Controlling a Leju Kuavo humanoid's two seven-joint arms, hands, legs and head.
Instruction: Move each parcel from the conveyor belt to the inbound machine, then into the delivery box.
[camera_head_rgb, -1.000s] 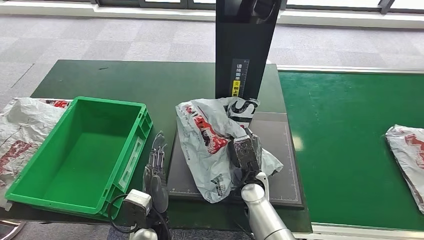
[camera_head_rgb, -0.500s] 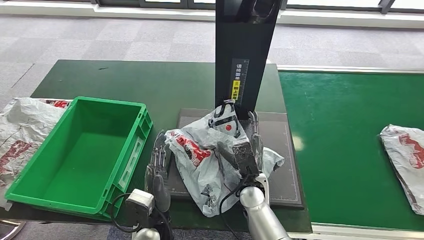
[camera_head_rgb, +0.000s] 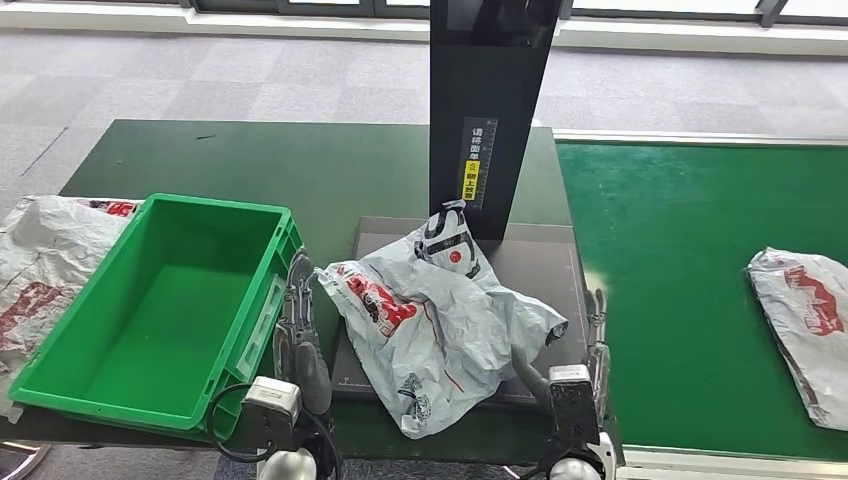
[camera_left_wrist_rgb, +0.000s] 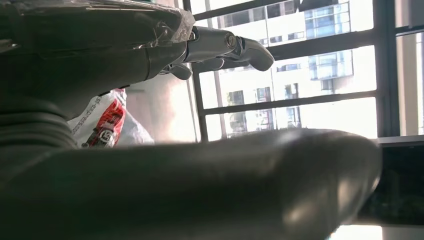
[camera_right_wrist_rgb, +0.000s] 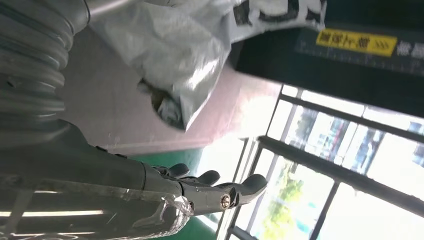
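Note:
A crumpled grey parcel (camera_head_rgb: 440, 320) with red print lies on the dark plate of the inbound machine (camera_head_rgb: 540, 265), overhanging its near edge. My left hand (camera_head_rgb: 298, 335) stands open between the parcel and the green delivery box (camera_head_rgb: 215, 206), fingers straight, holding nothing. My right hand (camera_head_rgb: 585, 365) is open just right of the parcel, at the plate's near right corner, apart from it. The left wrist view shows outstretched fingers (camera_left_wrist_rgb: 225, 47) and the parcel (camera_left_wrist_rgb: 107, 125) beyond. In the right wrist view, fingers (camera_right_wrist_rgb: 215, 187) are spread, with the parcel (camera_right_wrist_rgb: 185, 55) nearby. A second parcel (camera_head_rgb: 805, 320) lies on the green conveyor belt (camera_head_rgb: 680, 260).
The machine's black scanner column (camera_head_rgb: 490, 100) rises behind the plate. The green box is empty. A loose grey plastic bag (camera_head_rgb: 50, 260) lies left of the box, at the dark green table's edge.
My right hand has let go of the parcel and drawn back to its right. The parcel has settled on the plate. The parcel on the belt has drifted left.

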